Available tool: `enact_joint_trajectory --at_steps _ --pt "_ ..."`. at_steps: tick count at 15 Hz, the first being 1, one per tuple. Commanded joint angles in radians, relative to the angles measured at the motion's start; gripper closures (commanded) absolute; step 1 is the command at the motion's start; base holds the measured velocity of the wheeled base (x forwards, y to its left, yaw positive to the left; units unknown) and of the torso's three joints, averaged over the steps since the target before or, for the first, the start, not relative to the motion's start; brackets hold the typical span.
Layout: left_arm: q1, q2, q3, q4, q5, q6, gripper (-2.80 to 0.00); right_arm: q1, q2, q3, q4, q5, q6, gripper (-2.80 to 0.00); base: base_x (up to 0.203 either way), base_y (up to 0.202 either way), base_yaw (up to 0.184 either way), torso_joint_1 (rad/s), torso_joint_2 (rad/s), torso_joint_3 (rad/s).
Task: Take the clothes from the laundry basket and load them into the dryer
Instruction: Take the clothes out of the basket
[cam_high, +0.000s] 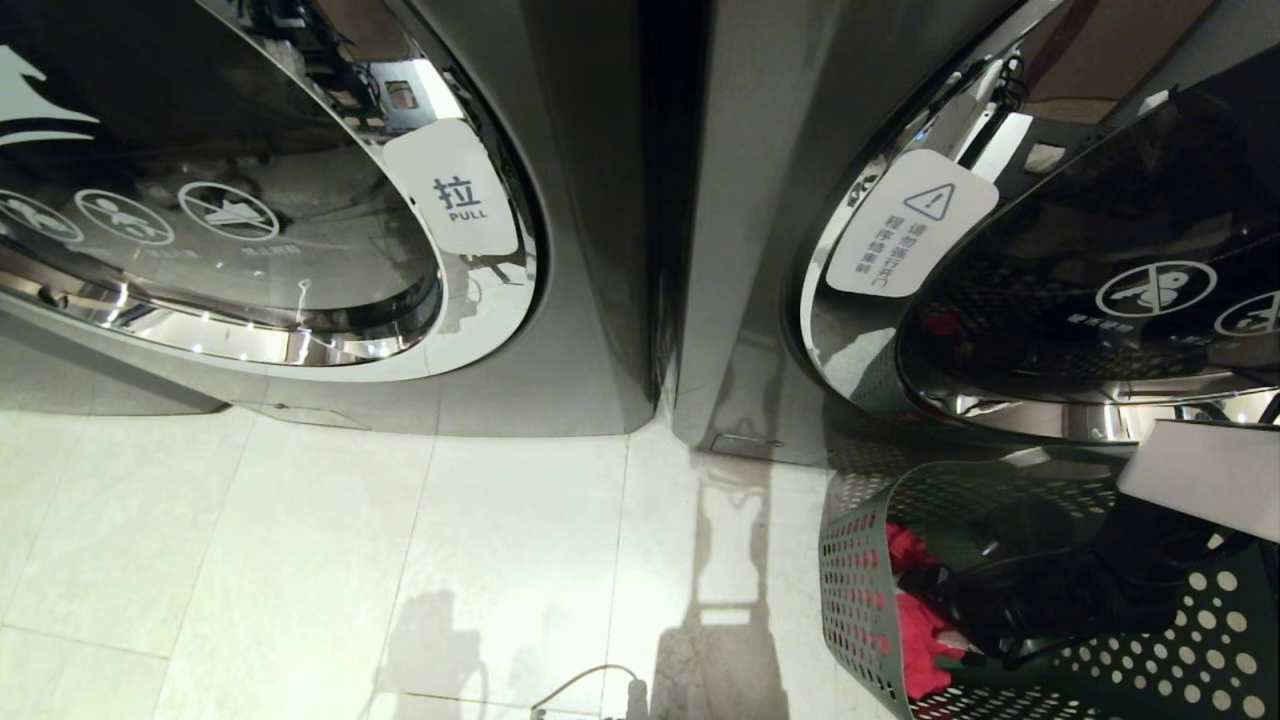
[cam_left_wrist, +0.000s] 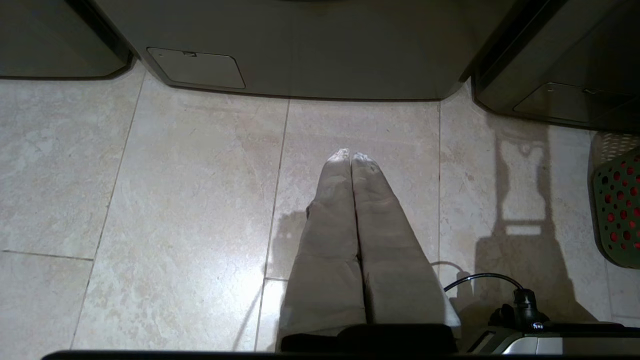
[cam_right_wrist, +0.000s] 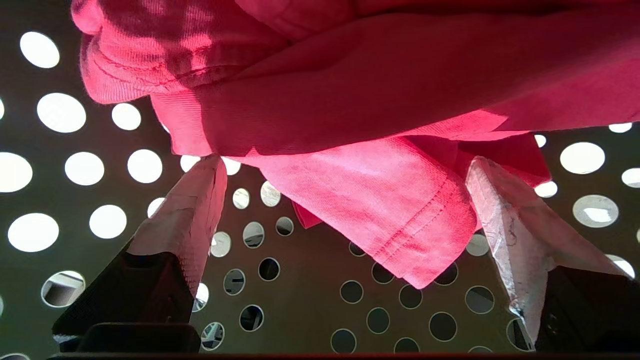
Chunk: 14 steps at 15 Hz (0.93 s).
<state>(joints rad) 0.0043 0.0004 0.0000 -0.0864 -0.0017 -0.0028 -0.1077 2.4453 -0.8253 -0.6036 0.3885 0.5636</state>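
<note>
Right pincer (cam_right_wrist: 345, 165): inside the laundry basket (cam_high: 860, 600), fingers spread wide, nothing pinched. Red garment (cam_right_wrist: 360, 115) hangs directly ahead of the tips; one hemmed flap droops down into the gap between the two fingers (cam_right_wrist: 192, 200). Cloth touches or nearly touches both tips, can't tell which. In the head view the right arm reaches down into the basket from the right edge of frame, w/ dark arm parts covering most of the contents; red cloth shows along the basket's left inner wall.

Key relation (judgement): garment lies straight in front of the right pincer, w/ the flap already betw. the fingers. Its hem runs obliquely across the gap, so closing should catch fabric w/o re-aiming. A slightly deeper advance would give a fuller bite than the flap edge alone. Right arm is the nearer one by far.

Left pincer (cam_left_wrist: 352, 160): fingers pressed together, empty, pointing down at the floor (cam_left_wrist: 190, 200) tiles, well apart from the basket, which shows only at that view's edge. Parked.

Further back: basket stands on the floor just in front of the right-hand dryer (cam_high: 1050, 250). Door looks closed or nearly so, can't confirm. Second machine (cam_high: 300, 200) to the left, door marked PULL, shut.

Risk (judgement): thin grip on hem could slip on lift; basket rim may snag trailing cloth.
</note>
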Motion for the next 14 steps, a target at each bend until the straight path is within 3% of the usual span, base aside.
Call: enact_joint_trajectory --at_steps 1,14 --pt "0.0 -0.002 0.032 -0.001 0.0 0.0 0.0 0.0 0.001 0.0 -0.004 0.003 0.005 0.0 0.0 0.0 0.0 0.0 0.0 0.0" --pt "0.0 -0.002 0.032 -0.001 0.0 0.0 0.0 -0.004 -0.01 0.013 0.018 0.003 0.019 0.0 0.0 0.0 0.0 0.0 0.0 0.0"
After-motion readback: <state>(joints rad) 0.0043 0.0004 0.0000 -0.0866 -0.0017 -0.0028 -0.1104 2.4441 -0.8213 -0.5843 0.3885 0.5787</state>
